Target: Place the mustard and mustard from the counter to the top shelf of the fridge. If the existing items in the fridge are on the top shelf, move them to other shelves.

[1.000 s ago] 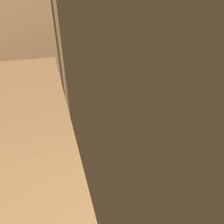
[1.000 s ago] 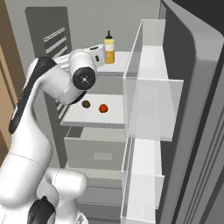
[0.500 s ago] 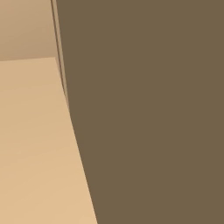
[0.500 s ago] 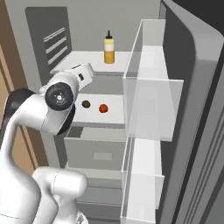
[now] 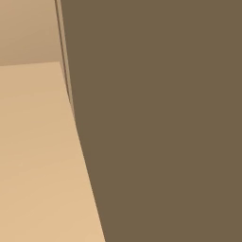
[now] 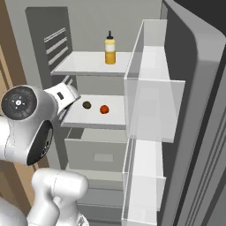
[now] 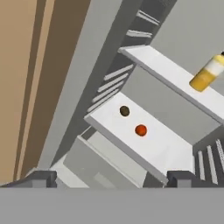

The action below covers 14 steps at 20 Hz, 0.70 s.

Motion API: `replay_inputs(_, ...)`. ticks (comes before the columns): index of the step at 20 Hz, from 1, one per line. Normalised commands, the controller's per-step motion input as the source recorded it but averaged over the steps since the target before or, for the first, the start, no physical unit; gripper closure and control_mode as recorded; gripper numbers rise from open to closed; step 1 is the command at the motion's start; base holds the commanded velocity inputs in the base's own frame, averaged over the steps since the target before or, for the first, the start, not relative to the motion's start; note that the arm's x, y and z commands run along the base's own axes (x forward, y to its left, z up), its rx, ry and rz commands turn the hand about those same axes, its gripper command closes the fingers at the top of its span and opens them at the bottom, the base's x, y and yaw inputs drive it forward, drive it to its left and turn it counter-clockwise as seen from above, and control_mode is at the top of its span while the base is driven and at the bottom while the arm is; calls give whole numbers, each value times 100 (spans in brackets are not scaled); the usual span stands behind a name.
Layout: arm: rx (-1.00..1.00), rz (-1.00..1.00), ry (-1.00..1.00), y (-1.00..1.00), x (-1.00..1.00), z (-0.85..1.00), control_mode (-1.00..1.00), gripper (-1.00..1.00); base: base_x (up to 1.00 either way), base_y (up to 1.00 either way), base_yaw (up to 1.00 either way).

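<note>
The fridge (image 6: 92,20) stands open. An amber-yellow mustard bottle (image 6: 110,48) with a dark nozzle stands upright on its top shelf (image 6: 84,66), and it shows tilted at the right edge of the hand view (image 7: 207,73). On the shelf below (image 6: 88,118) lie the existing items, a dark brown lump (image 6: 87,105) and an orange-red ball (image 6: 104,109), seen again in the hand view as the lump (image 7: 124,111) and the ball (image 7: 140,130). My gripper (image 7: 111,180) is open and empty, held back from the shelves and aimed at them. The counter is out of view.
The fridge door (image 6: 154,110) with clear racks stands open on the right. A pale grey drawer box (image 6: 99,152) sits under the lower shelf. My arm's large joint (image 6: 24,123) fills the left. A brown panel (image 5: 165,118) blocks the left base view.
The arm has drawn back from the top shelf, down and to the left. The mustard bottle stays on the top shelf. The jaws have stayed open.
</note>
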Motion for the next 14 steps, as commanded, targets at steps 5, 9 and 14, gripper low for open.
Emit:
replay_inputs(5, -24, 0, 22, 0, -50, -50, -100, -100, 0, 0, 0)
replay_inputs(9, -12, 0, 4, 0, 0, -6, -100, -100, 0, 0, 0)
replay_inputs(14, -5, 0, 2, 0, -3, -8, 100, -100, -28, -1, 1)
